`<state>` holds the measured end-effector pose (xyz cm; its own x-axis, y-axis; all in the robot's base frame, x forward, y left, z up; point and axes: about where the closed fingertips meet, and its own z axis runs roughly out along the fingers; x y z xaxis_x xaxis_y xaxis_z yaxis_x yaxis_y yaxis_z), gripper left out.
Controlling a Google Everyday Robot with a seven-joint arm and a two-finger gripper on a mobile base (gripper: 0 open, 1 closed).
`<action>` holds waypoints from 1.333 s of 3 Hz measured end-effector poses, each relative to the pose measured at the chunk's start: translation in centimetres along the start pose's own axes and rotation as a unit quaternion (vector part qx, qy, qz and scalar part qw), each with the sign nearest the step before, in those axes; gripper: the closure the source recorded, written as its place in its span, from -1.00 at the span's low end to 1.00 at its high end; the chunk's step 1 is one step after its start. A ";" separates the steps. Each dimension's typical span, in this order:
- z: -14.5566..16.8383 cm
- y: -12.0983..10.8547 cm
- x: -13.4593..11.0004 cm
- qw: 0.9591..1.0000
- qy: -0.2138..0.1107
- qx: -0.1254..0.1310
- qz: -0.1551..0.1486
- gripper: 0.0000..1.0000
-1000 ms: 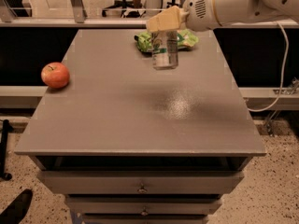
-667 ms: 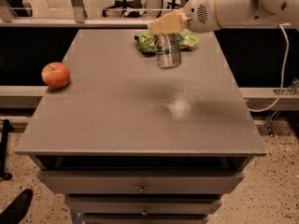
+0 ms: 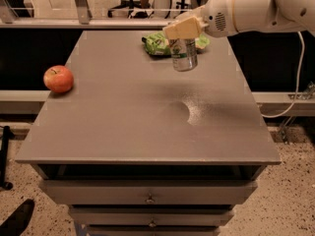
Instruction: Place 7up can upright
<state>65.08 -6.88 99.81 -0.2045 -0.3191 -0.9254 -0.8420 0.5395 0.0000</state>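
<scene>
The 7up can (image 3: 184, 54) is a silver-white can with green lettering. It hangs upright below my gripper (image 3: 181, 33), a little above the grey table (image 3: 128, 117), over its far right part. The gripper's tan fingers (image 3: 178, 29) are shut on the can's top. My white arm (image 3: 246, 9) reaches in from the upper right.
A green snack bag (image 3: 158, 43) lies just behind the can at the table's far edge. A red apple (image 3: 58, 78) sits at the left edge. Drawers (image 3: 147, 198) are below the front edge. A white cable (image 3: 295, 82) hangs at the right.
The gripper and the can have moved slightly to the right, still held above the table. The apple and bag have not moved.
</scene>
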 end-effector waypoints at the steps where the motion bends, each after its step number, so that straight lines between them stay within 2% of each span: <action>1: 0.0 0.0 0.0 1.000 0.000 0.000 0.000 1.00; 2: 0.1 0.5 0.7 1.000 0.000 -0.009 -0.017 1.00; 3: -0.3 1.1 2.1 0.999 -0.019 -0.022 -0.046 1.00; 4: -0.9 1.8 3.3 0.995 -0.042 -0.034 -0.078 1.00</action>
<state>62.40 -7.66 97.06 -0.0289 -0.3277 -0.9443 -0.8928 0.4333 -0.1230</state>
